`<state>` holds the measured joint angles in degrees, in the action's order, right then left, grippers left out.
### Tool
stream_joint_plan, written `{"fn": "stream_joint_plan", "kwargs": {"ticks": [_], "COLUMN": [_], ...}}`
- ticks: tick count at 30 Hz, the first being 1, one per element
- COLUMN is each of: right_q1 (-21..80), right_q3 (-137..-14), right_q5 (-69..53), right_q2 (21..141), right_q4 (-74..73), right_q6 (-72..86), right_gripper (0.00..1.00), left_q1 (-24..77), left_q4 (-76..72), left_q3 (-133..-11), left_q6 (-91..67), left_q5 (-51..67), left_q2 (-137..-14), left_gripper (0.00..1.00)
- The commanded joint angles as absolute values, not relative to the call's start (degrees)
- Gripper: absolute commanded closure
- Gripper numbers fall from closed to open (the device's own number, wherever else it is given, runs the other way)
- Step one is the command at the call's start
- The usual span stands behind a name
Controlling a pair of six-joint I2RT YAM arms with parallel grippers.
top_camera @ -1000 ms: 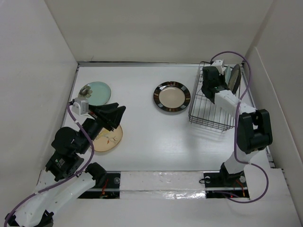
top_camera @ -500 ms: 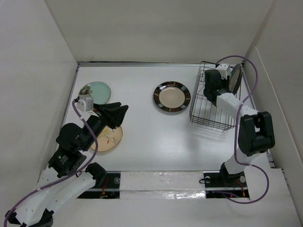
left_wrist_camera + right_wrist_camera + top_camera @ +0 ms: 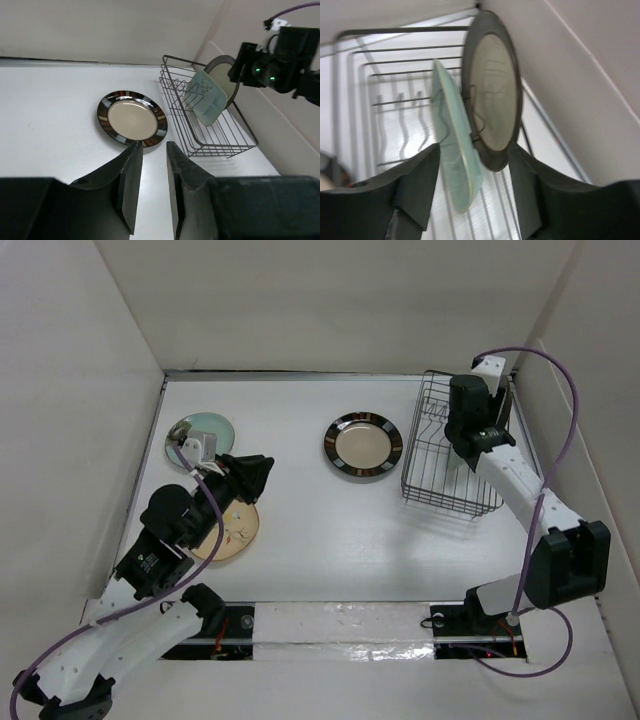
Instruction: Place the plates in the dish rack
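Now, step in hand: as judged, the right claw [image 3: 474,150] has to let go of the racked plates and back out of the dish rack [image 3: 440,495].
Right claw: jaws wide and gripping nothing. One finger stands on each side of the two upright plates.
Racked plates: the rounded-rectangular pale green plate [image 3: 451,145] stands on edge and leans on the grey-brown-rimmed cream plate [image 3: 492,110]. Both stand at the wall end of the rack.
Clearance: the wrist view shows each finger close beside a plate rim. Contact cannot be ruled out.
Withdrawal: retract along the line of the fingers, up and out, with no sideways sweep. A sideways nudge could tip the pale green plate.
Jaw setting: keep the jaws wide until the fingertips are above both rims.
Left claw: jaws narrow with a slim gap and nothing between them. It hovers over the near left of the surface [image 3: 300,540].
Left claw [image 3: 153,146] aim: its camera looks toward the black-rimmed cream plate [image 3: 362,445], which lies flat mid-surface, apart from the rack.
Plates left to load: the black-rimmed plate, the tan leaf-pattern plate [image 3: 238,532] under the left arm, and the small round pale green plate [image 3: 215,425] at far left.
Next grasp: a flat plate probably calls for wider jaws and a pinch at the rim.
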<state>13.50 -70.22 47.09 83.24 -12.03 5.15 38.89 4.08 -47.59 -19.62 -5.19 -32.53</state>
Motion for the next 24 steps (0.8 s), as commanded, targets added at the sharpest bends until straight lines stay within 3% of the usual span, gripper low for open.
{"fn": "stream_joint_plan", "kwargs": {"ticks": [1,5,8,9,12,17,20,21,22,23,24], "right_q1": [16.69,23.89,29.96,31.36,38.04,48.50,53.34,55.61,56.68,58.17,58.18], "right_q3": [-72.33,-70.14,-69.44,-69.26,-67.77,-67.06,-70.64,-72.23,-73.90,-76.96,-78.65], "right_q5": [40.44,34.29,31.82,29.64,23.32,14.43,9.24,8.36,8.52,8.61,8.27], "right_q2": [78.84,74.37,74.18,74.27,75.31,83.56,93.75,96.48,99.03,103.75,106.15], "right_q4": [-14.41,-12.84,-12.39,-12.04,-8.27,2.34,6.57,6.94,7.03,7.73,8.00], "right_q6": [8.35,9.75,11.59,12.47,16.25,24.15,29.25,30.14,31.02,32.50,33.39], "right_gripper": [0.42,0.71,0.84,0.94,1.00,1.00,0.90,0.72,0.63,0.47,0.41], "left_q1": [39.20,38.41,36.39,36.39,36.39,36.39,36.39,36.39,36.39,36.39,36.39], "left_q4": [3.43,3.87,3.60,3.69,4.83,5.28,4.22,4.04,3.52,3.34,3.17], "left_q3": [-48.08,-48.16,-48.69,-49.30,-51.32,-53.26,-53.26,-53.00,-52.74,-52.13,-51.68], "left_q6": [-20.04,-21.44,-22.15,-21.97,-21.27,-20.74,-20.39,-20.22,-19.95,-19.69,-19.60], "left_q5": [-8.17,-8.79,-9.31,-9.84,-13.44,-19.24,-21.79,-22.23,-22.58,-22.85,-22.85], "left_q2": [-34.27,-36.12,-37.09,-37.26,-37.35,-34.02,-31.29,-30.68,-29.80,-29.62,-29.36], "left_gripper": [0.78,0.98,1.00,1.00,1.00,1.00,0.96,0.91,0.86,0.78,0.75]}}
